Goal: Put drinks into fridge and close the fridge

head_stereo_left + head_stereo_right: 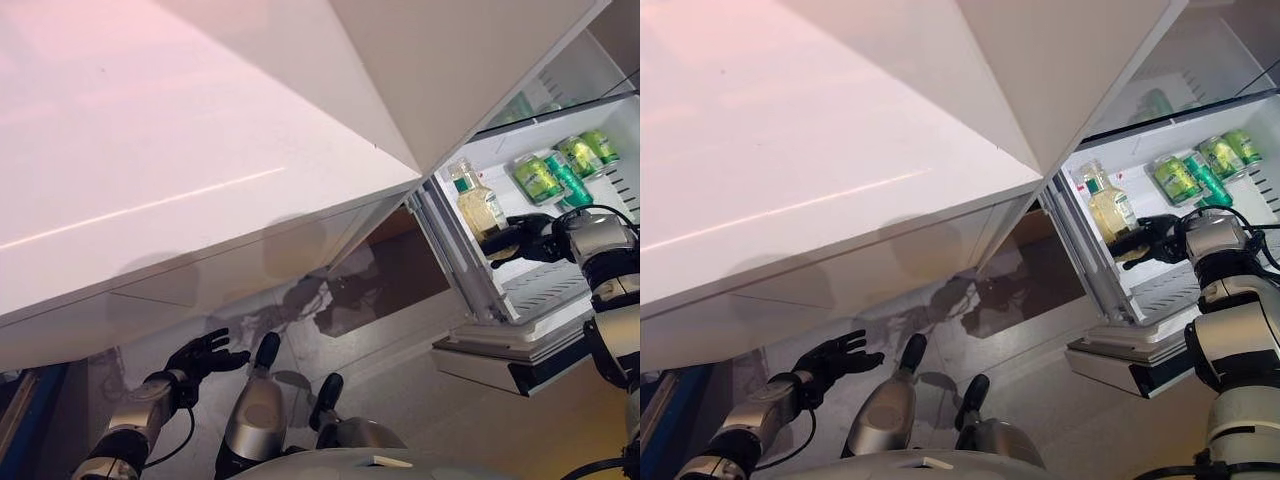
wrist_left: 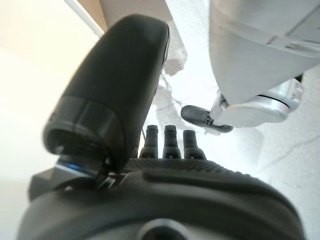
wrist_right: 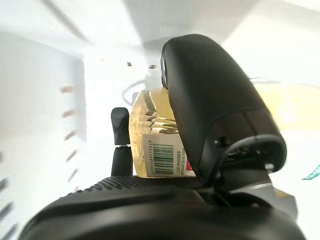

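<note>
While our left hand [image 1: 205, 357] hangs low with relaxed, empty fingers, we have our right hand [image 1: 527, 238] curled round the yellow drink bottle [image 1: 479, 205] lying on its side inside the open fridge [image 1: 560, 290], near the green cans [image 1: 562, 166] lying further in.

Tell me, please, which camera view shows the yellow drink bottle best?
The left eye view: the bottle lies whole in the open fridge, cap to base, with the right hand curled round it. The right eye view nearly matches. The right wrist view shows only its lower part; the left wrist view, nothing.
</note>
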### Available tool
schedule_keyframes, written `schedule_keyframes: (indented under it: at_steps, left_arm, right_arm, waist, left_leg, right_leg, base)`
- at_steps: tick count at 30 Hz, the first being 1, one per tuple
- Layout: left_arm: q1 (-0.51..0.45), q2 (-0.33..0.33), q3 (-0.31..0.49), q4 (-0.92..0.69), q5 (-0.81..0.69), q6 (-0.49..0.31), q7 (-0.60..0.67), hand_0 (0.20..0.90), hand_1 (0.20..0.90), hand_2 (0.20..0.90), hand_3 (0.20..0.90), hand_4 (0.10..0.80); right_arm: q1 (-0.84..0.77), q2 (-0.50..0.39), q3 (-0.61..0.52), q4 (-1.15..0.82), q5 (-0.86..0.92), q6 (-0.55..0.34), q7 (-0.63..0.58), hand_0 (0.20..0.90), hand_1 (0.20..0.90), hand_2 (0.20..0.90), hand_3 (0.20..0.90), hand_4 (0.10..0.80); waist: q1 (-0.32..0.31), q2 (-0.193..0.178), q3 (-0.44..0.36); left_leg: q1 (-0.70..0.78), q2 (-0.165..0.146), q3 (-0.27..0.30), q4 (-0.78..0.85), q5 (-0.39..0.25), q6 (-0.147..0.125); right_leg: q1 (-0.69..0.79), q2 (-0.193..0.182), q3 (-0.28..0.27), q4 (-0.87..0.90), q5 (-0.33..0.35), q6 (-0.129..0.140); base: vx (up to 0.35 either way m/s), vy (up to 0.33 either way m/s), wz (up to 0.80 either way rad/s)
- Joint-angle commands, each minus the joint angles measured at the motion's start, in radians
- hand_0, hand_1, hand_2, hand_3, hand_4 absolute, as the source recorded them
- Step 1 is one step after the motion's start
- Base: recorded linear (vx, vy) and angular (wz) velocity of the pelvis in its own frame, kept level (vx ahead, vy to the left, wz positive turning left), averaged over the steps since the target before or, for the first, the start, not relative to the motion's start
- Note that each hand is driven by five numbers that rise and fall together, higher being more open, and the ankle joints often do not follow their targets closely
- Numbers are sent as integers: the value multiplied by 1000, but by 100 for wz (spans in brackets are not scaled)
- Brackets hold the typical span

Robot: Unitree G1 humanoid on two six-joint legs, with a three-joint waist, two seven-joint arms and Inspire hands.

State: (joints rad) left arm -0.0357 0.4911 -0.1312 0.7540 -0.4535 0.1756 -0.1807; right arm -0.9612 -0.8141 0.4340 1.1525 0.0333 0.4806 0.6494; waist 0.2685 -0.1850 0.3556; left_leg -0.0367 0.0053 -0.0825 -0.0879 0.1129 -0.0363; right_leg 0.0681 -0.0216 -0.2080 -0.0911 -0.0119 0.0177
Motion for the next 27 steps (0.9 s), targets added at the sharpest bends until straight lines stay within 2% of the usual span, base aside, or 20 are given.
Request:
schedule_keyframes:
  at_steps: [1,8,25,27]
  left_arm:
    - [31,50,-27,20,-27,-12,7,900,900,900,900,800]
    - [11,49,-20,44,-25,-15,14,900,900,900,900,800]
    - [-19,31,-21,58,-23,-10,41,900,900,900,900,800]
    - [-21,30,-22,60,-25,-8,44,900,900,900,900,800]
  right_arm:
    - [-156,-95,103,27,-110,10,85,300,300,300,200,100]
    - [-153,-73,103,70,-150,49,124,300,300,300,200,100]
    - [-81,0,41,102,-144,55,62,300,300,300,200,100]
    - [-74,5,37,103,-143,54,51,394,394,394,310,210]
  waist:
    - [10,-4,-44]
    - [26,-6,-32]
    - [32,0,-27]
    - [30,1,-27]
  left_leg:
    - [-25,-34,-8,43,-87,49]
    - [-38,-35,-19,48,-82,45]
    - [-50,-44,-32,57,-79,48]
    - [-48,-44,-32,58,-80,48]
  right_leg:
    - [-74,25,15,48,74,19]
    - [-79,24,6,49,76,21]
    - [-89,20,4,58,78,25]
    - [-89,19,3,59,78,26]
  base:
    - [0,0,0]
    - [1,-5,0]
    - [6,0,3]
    - [0,0,0]
